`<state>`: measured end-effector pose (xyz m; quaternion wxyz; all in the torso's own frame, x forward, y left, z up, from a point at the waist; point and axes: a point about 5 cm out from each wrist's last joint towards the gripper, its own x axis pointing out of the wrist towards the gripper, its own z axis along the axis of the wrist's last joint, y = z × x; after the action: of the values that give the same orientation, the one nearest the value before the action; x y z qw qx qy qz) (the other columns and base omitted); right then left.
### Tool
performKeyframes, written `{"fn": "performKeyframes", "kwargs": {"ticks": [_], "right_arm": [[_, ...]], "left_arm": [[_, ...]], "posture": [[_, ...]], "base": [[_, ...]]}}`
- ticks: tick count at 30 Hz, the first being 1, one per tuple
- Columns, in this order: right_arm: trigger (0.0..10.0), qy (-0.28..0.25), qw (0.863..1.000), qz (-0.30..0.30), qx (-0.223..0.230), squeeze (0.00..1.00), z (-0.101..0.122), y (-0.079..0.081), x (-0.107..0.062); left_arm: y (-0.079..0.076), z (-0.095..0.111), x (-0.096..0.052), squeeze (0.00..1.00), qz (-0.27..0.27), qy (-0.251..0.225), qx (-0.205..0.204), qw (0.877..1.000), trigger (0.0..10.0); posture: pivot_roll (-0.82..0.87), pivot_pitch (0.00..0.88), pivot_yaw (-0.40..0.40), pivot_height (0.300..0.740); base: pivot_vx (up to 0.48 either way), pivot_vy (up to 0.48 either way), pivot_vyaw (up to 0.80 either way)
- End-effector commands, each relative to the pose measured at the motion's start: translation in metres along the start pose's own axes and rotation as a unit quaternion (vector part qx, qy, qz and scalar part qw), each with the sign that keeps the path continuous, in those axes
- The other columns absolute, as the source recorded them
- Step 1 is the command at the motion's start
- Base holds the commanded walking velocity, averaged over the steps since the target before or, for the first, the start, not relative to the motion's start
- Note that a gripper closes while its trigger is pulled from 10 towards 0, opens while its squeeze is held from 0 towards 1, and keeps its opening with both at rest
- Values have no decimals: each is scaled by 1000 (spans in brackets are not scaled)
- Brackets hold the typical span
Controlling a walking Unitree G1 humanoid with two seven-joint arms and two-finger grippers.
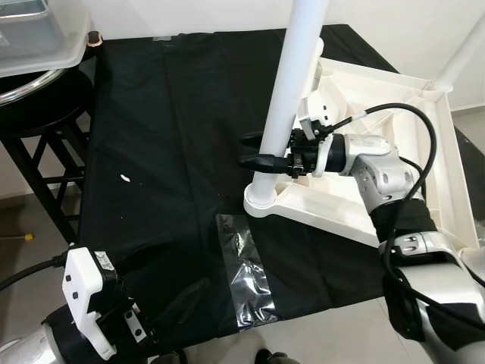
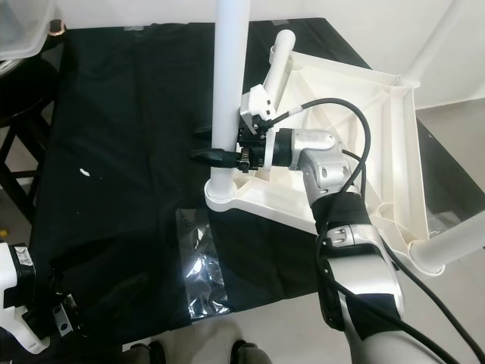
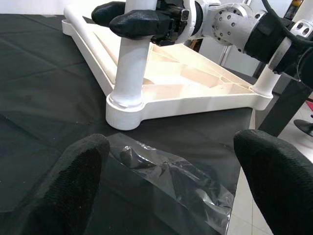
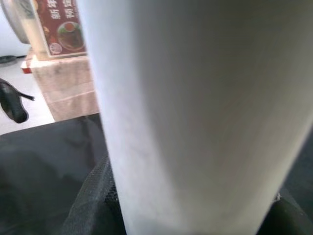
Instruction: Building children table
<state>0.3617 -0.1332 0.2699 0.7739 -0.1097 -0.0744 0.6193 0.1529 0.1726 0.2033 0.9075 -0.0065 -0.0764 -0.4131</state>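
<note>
Black cloth covers the worktop [image 1: 151,114], matte and creased, with a shiny, crinkled clear plastic bag low in the frame's centre. Our right gripper [image 1: 256,150] has its jaws clamped round the white table leg [image 1: 284,114], a smooth round tube standing in the corner socket of the upturned tabletop [image 1: 424,136], a ribbed white plastic shell at the frame's right. Our left gripper [image 3: 171,181] hovers low at the lower left, jaws spread wide and empty. We judge the leg may not be fully seated; if we push off-axis, the slick tube could slip in our grip, or the light shell could slide on the cloth.
</note>
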Motion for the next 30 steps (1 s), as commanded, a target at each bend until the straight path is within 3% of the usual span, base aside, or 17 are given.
{"fn": "performKeyframes", "kwargs": {"ticks": [1, 2, 3, 4, 5, 6, 7, 8, 9, 13, 15, 21, 22, 23, 24, 25, 30], "right_arm": [[0, 11, 993, -107, 39, 0, -28, 6, -8], [0, 11, 993, -107, 39, 0, -28, 6, -8], [0, 23, 977, -203, 60, 0, -44, 10, -6], [0, 23, 977, -203, 60, 0, -44, 10, -6], [0, 63, 902, -419, 80, 0, -66, 14, -13], [0, 63, 902, -419, 80, 0, -66, 14, -13], [0, 97, 848, -512, 92, 0, -85, 37, -13], [0, 97, 848, -512, 92, 0, -85, 37, -13], [0, 107, 820, -554, 97, 0, -92, 55, -9], [0, 99, 817, -558, 108, 0, -92, 66, 3], [0, 63, 846, -516, 120, 0, -81, 67, 33], [0, 40, 860, -491, 135, 0, -70, 64, 54], [3294, 40, 860, -489, 139, 0, -69, 66, 56], [3294, 40, 860, -489, 139, 0, -69, 66, 56], [10000, 42, 862, -486, 142, 0, -67, 67, 57], [10000, 32, 869, -472, 143, 1000, -62, 68, 59], [10000, -27, 909, -390, 144, 1000, -40, 57, 56]], "left_arm": [[-1, -1, -1, 0, -5, 7, -2, 1000, 10000], [-1, -1, -1, 0, -5, 7, -2, 1000, 10000], [-1, -1, -1, 0, -5, 6, -2, 1000, 10000], [-1, -1, -1, 0, -5, 6, -2, 1000, 10000], [0, -1, -2, 0, -4, 7, -1, 1000, 10000], [0, -1, -2, 0, -4, 7, -1, 1000, 10000], [1, -1, -1, 0, -5, 7, -1, 1000, 10000], [1, -1, -1, 0, -5, 7, -1, 1000, 10000], [2, -2, -1, 0, -6, 8, -1, 1000, 10000], [2, -2, 1, 0, -9, 6, -3, 1000, 10000], [4, -3, 5, 0, -15, 0, -2, 1000, 10000], [7, -3, 5, 0, -9, -2, 5, 1000, 10000], [7, -2, 5, 0, -9, -3, 6, 1000, 10000], [7, -2, 5, 0, -9, -3, 6, 1000, 10000], [7, -2, 5, 0, -9, -4, 7, 1000, 10000], [7, -2, 5, 0, -9, -5, 7, 1000, 10000], [6, -3, 6, 0, -11, -5, 4, 1000, 10000]], "posture": [[127, 237, -87, 740], [127, 237, -87, 740], [128, 237, -88, 740], [128, 237, -88, 740], [115, 234, -86, 740], [115, 234, -86, 740], [116, 238, -76, 740], [116, 238, -76, 740], [109, 233, -65, 740], [95, 219, -56, 740], [96, 207, -66, 740], [101, 197, -75, 740], [103, 195, -76, 740], [103, 195, -76, 740], [102, 195, -76, 740], [96, 198, -77, 740], [94, 208, -80, 740]], "base": [[0, 0, 0], [0, 0, 0], [0, 0, 0], [0, 0, 0], [0, 0, 0], [0, 0, 0], [0, 0, 0], [0, 0, 0], [0, 0, 0], [0, 0, 0], [0, 0, 0], [0, 0, 0], [0, 0, 0], [0, 0, 0], [0, 0, 0], [0, 0, 0], [0, 0, 0]]}}
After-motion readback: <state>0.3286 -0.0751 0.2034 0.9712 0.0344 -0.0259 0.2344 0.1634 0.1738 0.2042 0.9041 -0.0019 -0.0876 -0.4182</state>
